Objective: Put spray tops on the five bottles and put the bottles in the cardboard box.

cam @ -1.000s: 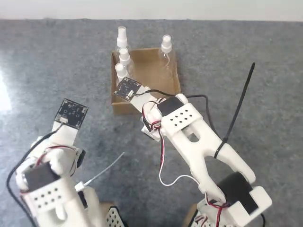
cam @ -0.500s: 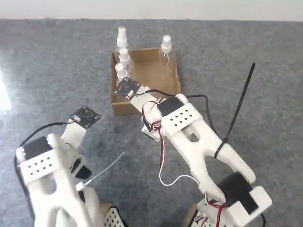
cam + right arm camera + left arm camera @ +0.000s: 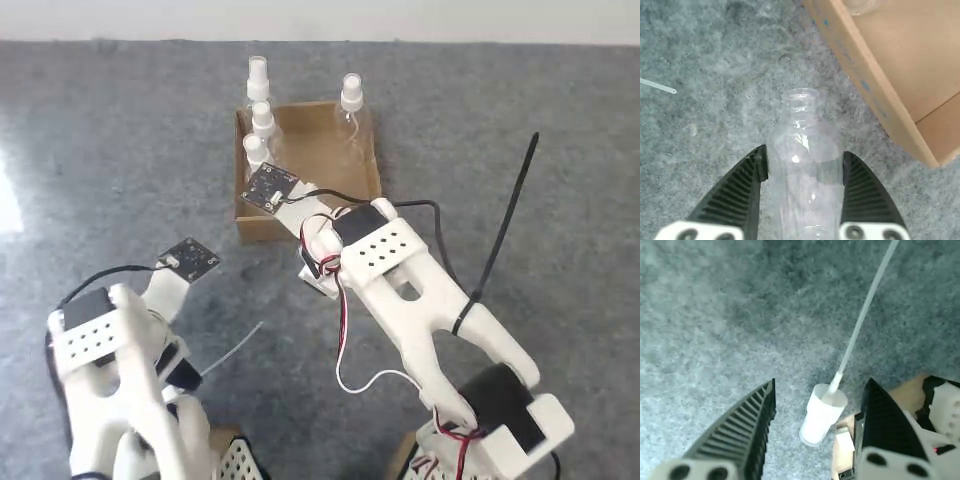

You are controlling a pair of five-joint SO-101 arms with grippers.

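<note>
In the left wrist view my left gripper (image 3: 821, 386) is open just above the grey carpet. A white spray top (image 3: 820, 415) with its long thin tube lies between the two black fingers (image 3: 742, 437), touching neither. In the right wrist view my right gripper (image 3: 805, 152) is shut on a clear bottle (image 3: 802, 145) with a bare, open neck, close to the cardboard box (image 3: 880, 75). In the high view the box (image 3: 372, 170) holds several bottles with spray tops; one (image 3: 351, 95) stands at its far right.
The left arm (image 3: 110, 350) is at the near left and the right arm (image 3: 400, 270) reaches up the middle to the box's near wall. The spray top's tube (image 3: 235, 347) lies on the carpet between them. A black cable tie (image 3: 505, 225) sticks up at the right.
The left arm has swung back and down over the spray top, its wrist board shifting right and nearer. The right arm and its bottle have not moved.
</note>
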